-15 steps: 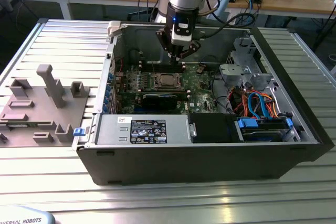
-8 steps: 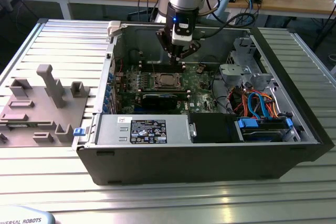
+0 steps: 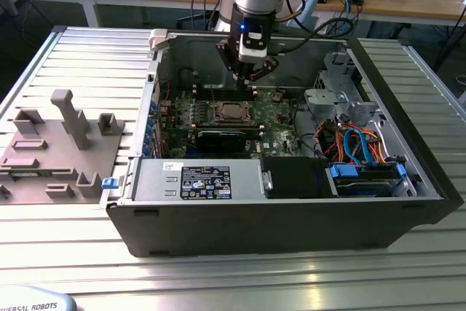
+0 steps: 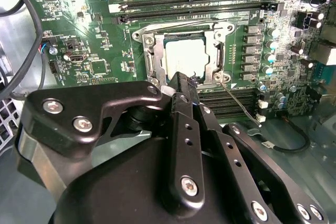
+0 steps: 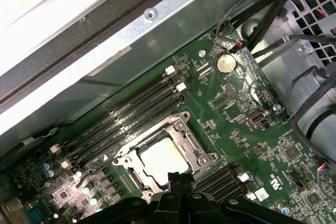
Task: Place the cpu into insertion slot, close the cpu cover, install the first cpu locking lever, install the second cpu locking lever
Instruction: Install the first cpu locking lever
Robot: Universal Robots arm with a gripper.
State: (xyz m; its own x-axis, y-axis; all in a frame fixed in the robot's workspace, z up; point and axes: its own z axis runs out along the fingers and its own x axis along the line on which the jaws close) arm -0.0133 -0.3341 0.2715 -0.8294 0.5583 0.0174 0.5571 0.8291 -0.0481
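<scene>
Motherboard socket region, seen as you would view it from the arm: the small flat square cpu [image 4: 187,56] with its dull silver metal top already lies seated in the square black insertion slot [image 4: 157,64] on the green circuit board [image 4: 89,35], and the thin silvery metal cpu cover [image 4: 218,59] frames it, apparently lowered flat over the chip's edges. A thin wire locking lever [image 4: 239,102] slants away from one corner of the socket, and you should judge it as not yet hooked down. Risk from here lies in that lever: if the tip meets it off-centre, it may spring sideways and scrape nearby capacitors, or the cover may lift and shift the chip. Your black two-fingered gripper [image 4: 180,80] hangs just above the socket's near edge; its fingers appear pressed together into one narrow tip, pinching nothing, with the tip several centimetres away from the lever's pivot corner. In the exterior view the gripper [image 3: 248,76] stands over the open grey computer case [image 3: 291,216].
</scene>
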